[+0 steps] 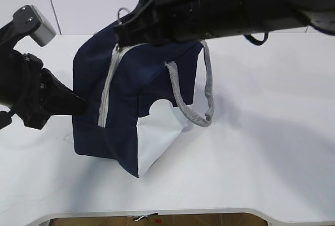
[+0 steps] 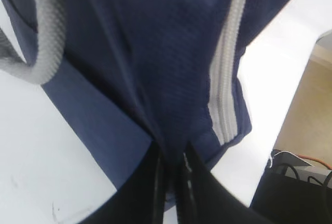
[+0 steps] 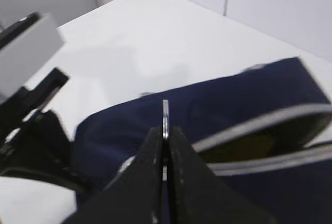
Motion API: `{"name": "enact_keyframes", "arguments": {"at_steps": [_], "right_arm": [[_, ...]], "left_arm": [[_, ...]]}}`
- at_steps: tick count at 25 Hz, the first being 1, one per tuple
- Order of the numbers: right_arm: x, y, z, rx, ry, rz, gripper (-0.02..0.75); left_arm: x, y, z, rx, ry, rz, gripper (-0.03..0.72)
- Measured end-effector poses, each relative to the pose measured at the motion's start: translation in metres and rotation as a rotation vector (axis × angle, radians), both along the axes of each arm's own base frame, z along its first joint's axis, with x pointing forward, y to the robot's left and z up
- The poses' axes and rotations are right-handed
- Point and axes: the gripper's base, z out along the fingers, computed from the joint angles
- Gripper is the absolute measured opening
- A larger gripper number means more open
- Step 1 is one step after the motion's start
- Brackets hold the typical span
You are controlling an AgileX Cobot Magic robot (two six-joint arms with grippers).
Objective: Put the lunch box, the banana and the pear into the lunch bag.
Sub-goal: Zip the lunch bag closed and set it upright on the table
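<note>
Bag (image 1: 137, 100) sitting mid-table, nearer the left edge | I'm pinching its side fabric with left gripper (image 2: 173, 168) | right gripper (image 3: 165, 130) is clamping the zipper tab (image 3: 165, 111) | risk: tab slipping or fabric tearing free, bag sliding.

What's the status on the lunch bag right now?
Left gripper shut, pinching lunch bag fabric. Right gripper shut on zipper pull. Zipper partly open. Nothing blocking.

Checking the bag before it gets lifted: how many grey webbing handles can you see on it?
1. One handle hangs loose down the lunch bag's front right side.
</note>
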Motion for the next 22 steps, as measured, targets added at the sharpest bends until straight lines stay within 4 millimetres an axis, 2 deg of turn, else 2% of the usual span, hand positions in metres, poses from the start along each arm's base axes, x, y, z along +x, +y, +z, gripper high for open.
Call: {"name": "enact_keyframes", "arguments": {"at_steps": [6, 10, 13, 17, 22], "right_arm": [[0.023, -0.029, 0.004, 0.009, -0.019, -0.109, 0.017], [0.031, -0.040, 0.005, -0.006, -0.046, -0.142, 0.017], [0.037, -0.046, 0.005, -0.018, -0.074, -0.164, 0.017], [0.052, -0.052, -0.006, -0.033, -0.084, -0.212, 0.017], [0.069, -0.051, -0.016, -0.049, -0.084, -0.235, 0.017]], "left_arm": [[0.000, 0.001, -0.001, 0.013, 0.005, -0.002, 0.009], [-0.001, 0.001, -0.001, 0.014, 0.007, -0.003, 0.008], [-0.001, 0.001, -0.001, 0.013, 0.008, -0.004, 0.008], [-0.002, 0.000, -0.001, 0.011, 0.016, -0.011, 0.008], [-0.002, 0.000, -0.001, -0.002, 0.026, -0.012, 0.008]]}}
